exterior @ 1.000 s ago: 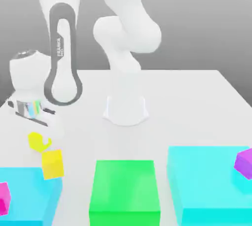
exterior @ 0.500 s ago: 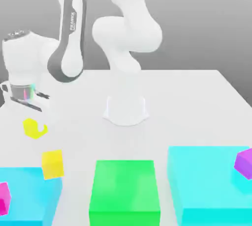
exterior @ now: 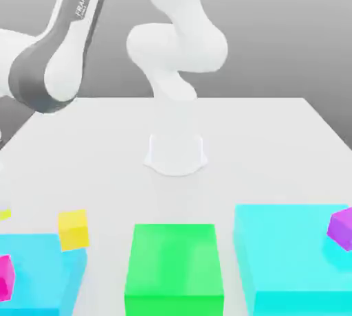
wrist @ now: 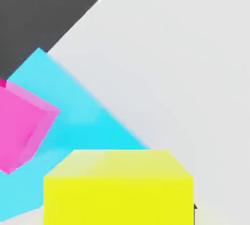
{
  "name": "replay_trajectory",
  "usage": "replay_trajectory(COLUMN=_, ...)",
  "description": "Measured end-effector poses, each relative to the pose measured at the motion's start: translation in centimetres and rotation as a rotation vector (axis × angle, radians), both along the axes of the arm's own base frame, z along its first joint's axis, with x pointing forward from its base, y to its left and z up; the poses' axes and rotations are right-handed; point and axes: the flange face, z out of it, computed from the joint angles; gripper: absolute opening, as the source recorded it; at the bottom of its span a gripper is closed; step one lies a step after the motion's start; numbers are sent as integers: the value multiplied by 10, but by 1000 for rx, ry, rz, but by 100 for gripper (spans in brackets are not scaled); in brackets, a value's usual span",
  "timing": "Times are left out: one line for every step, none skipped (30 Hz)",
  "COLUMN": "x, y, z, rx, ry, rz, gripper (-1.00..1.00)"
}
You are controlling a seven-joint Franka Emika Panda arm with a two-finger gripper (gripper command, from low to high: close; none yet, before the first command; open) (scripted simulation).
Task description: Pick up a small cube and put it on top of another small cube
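Though small, the lemon-yellow cube (wrist: 118, 187) looks bright, slightly greenish.

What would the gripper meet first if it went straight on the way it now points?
Beyond the lemon-yellow cube it holds, probably the white table, right beside the cyan block; depth is unclear, so possibly that block.

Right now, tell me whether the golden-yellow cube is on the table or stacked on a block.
Stacked on a block. The golden-yellow cube rests on the cyan block holding the magenta cube.
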Motion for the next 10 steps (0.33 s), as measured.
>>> replay_trajectory(x=13, y=5, z=6, rx=7, ry=-4, rz=-17, gripper=-100)
replay_trajectory(x=27, y=10, z=12, rx=14, ry=-7, rz=-34, gripper=-100)
replay_trajectory(x=35, y=14, z=7, rx=19, ry=-9, rz=-43, gripper=-100)
replay_trajectory(x=39, y=15, z=-6, rx=21, ry=-10, rz=-47, gripper=-100)
replay_trajectory(x=41, y=16, z=-22, rx=22, ry=-10, rz=-50, gripper=-100)
replay_trajectory(x=41, y=17, z=-36, rx=22, ry=-10, rz=-51, gripper=100)
replay_trajectory(x=41, y=17, z=-36, rx=22, ry=-10, rz=-51, gripper=100)
replay_trajectory(x=41, y=17, z=-36, rx=22, ry=-10, rz=-51, gripper=100)
replay_trajectory(x=41, y=17, z=-36, rx=22, ry=-10, rz=-51, gripper=100)
replay_trajectory(x=41, y=17, z=-36, rx=22, ry=-10, rz=-51, gripper=100)
